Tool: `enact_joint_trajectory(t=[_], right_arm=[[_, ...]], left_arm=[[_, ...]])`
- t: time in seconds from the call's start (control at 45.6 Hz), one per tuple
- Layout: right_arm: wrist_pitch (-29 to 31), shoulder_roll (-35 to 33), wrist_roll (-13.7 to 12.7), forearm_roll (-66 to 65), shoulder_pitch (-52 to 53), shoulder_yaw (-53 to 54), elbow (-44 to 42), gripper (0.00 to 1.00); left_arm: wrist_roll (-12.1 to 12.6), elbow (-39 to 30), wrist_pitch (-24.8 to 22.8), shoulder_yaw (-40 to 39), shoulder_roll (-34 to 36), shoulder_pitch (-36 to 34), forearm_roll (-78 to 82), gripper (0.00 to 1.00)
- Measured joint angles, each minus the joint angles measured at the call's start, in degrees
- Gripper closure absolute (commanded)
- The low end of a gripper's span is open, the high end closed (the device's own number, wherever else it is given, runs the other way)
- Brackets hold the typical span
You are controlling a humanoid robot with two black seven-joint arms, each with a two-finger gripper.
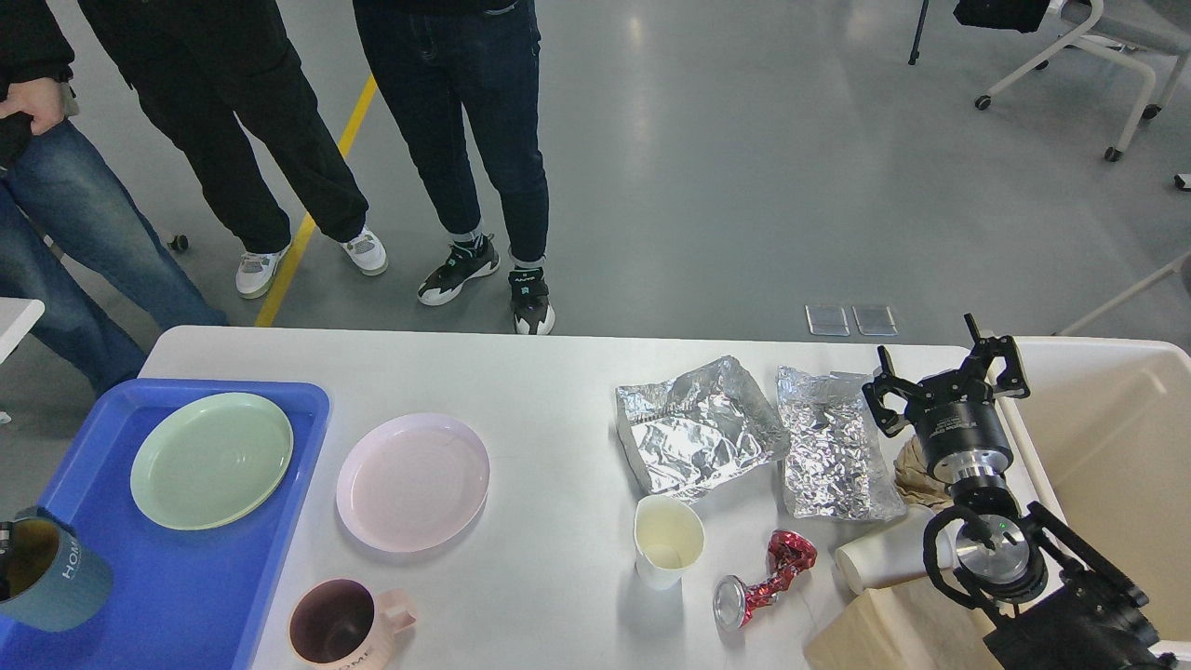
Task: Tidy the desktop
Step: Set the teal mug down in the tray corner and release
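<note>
Head view. Desktop: white, rounded corners, filling the lower half of the frame, grey floor beyond its far edge.

Left end: blue tray overhanging the left edge, carrying green plate toward its far side and teal mug at its near left corner, cut by the frame edge. Left gripper not visible; only a dark sliver beside the mug at the frame edge.

Just right of the tray: pink plate; nearer the front edge, pink mug, handle pointing right.

Right half: two crumpled foil sheets side by side, foil sheet and narrower foil piece. Nearer the front: upright paper cup, crushed red can, tipped paper cup, brown paper bag at the front edge, crumpled brown paper partly hidden behind the arm.

Right gripper: over the right end of the desktop, fingers spread wide, empty, touching nothing.

Off the right edge: cream bin.

Beyond the far edge: three people standing, mostly legs in view; office chair at far right.
</note>
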Motion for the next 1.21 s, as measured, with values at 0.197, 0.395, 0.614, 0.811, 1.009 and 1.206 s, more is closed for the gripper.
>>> enact_joint_trajectory(t=[0.197,0.395,0.614,0.811,1.009,1.206], right_arm=[[0.00,0.00,-0.01,0.00,0.00,0.00,0.00,0.00],[0.00,0.00,-0.01,0.00,0.01,0.00,0.00,0.00],[0.00,0.00,-0.01,0.00,0.01,0.00,0.00,0.00],[0.00,0.00,0.01,0.00,0.02,0.00,0.00,0.00],[0.00,0.00,0.02,0.00,0.02,0.00,0.00,0.00],[-0.02,0.00,0.01,0.00,0.01,0.00,0.00,0.00]], left_arm=[[-0.41,0.33,1.87,1.23,0.09,0.40,2.37,1.00],[-0.31,0.59,3.52,1.37,0.38,1.16,2.53,1.00],[-0.24,0.65,4.10,1.40,0.53,1.92,3.33,1.00],[-0.23,0.73,6.04,1.28,0.53,2.45,3.74,0.83],[0.32,0.82,11.86,0.74,0.45,3.25,3.03,0.20],[-0.03,0.65,13.35,0.34,0.46,3.74,0.81,0.08]])
